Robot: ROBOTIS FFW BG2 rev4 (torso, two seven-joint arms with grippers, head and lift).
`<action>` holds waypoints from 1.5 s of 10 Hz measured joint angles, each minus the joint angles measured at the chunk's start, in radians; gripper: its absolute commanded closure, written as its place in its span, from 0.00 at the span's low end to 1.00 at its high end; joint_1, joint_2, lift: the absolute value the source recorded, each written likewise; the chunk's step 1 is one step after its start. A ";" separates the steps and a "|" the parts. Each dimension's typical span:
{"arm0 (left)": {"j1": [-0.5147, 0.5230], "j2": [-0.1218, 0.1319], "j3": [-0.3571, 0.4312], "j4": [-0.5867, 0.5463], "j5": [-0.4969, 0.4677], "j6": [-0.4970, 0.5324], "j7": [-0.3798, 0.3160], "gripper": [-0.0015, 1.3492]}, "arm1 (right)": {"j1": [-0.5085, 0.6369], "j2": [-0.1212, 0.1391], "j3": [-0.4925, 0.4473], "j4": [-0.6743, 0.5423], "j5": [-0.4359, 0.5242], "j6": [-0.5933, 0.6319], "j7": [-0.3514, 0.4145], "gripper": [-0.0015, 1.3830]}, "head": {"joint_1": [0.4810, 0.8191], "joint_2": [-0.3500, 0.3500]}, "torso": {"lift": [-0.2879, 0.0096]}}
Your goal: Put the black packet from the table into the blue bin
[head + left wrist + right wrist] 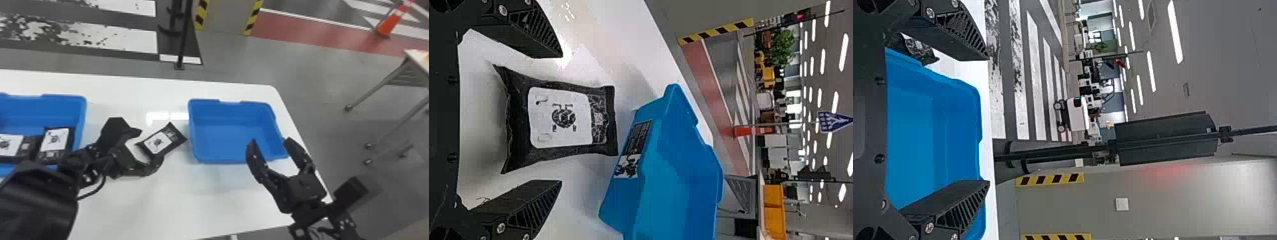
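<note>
Near right: right gripper (pixel 270 142), fingers wide, stood by the near side of the right-hand blue bin (pixel 223 137). Left gripper (pixel 151 145) was also wide; between its fingers, black packet (pixel 159 143) was on table (pixel 127 207), left of that bin. Far right: orange cone (pixel 390 24).

Black packet (pixel 162 140) beside blue bin (pixel 231 111).
</note>
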 measured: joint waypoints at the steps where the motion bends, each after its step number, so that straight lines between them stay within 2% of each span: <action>1: -0.016 -0.001 -0.011 0.024 0.003 0.019 0.000 0.09 | -0.001 0.000 0.000 0.002 -0.001 0.000 0.001 0.10 | 0.63 0.04 | 0.60; 4: -0.063 -0.015 -0.019 0.106 -0.006 0.048 0.012 0.11 | -0.003 0.000 0.000 0.004 -0.007 0.000 0.002 0.10 | 0.63 0.05 | 0.60; 5: -0.073 -0.017 -0.021 0.121 -0.011 0.047 0.019 0.24 | -0.002 0.000 0.000 0.004 -0.009 0.000 0.002 0.10 | 0.63 0.05 | 0.60; 6: -0.077 -0.018 -0.022 0.126 -0.009 0.047 0.020 0.55 | 0.001 0.000 0.000 0.004 -0.012 -0.001 0.002 0.10 | 0.63 0.05 | 0.60; 8: -0.077 -0.018 -0.019 0.127 0.008 0.042 0.016 0.85 | 0.003 0.000 0.000 0.004 -0.013 -0.002 0.002 0.10 | 0.63 0.05 | 0.60; 9: -0.075 -0.015 -0.021 0.127 0.010 0.024 0.012 0.90 | 0.003 0.000 0.000 0.005 -0.013 -0.002 0.002 0.10 | 0.63 0.05 | 0.60; 12: -0.079 -0.012 -0.025 0.127 0.001 -0.068 0.005 0.90 | 0.003 0.000 0.002 0.008 -0.012 -0.002 0.002 0.10 | 0.63 0.03 | 0.60; 15: -0.089 -0.004 -0.004 0.114 0.030 -0.104 -0.027 0.90 | 0.004 0.000 0.002 0.007 -0.011 -0.002 0.002 0.10 | 0.63 0.04 | 0.60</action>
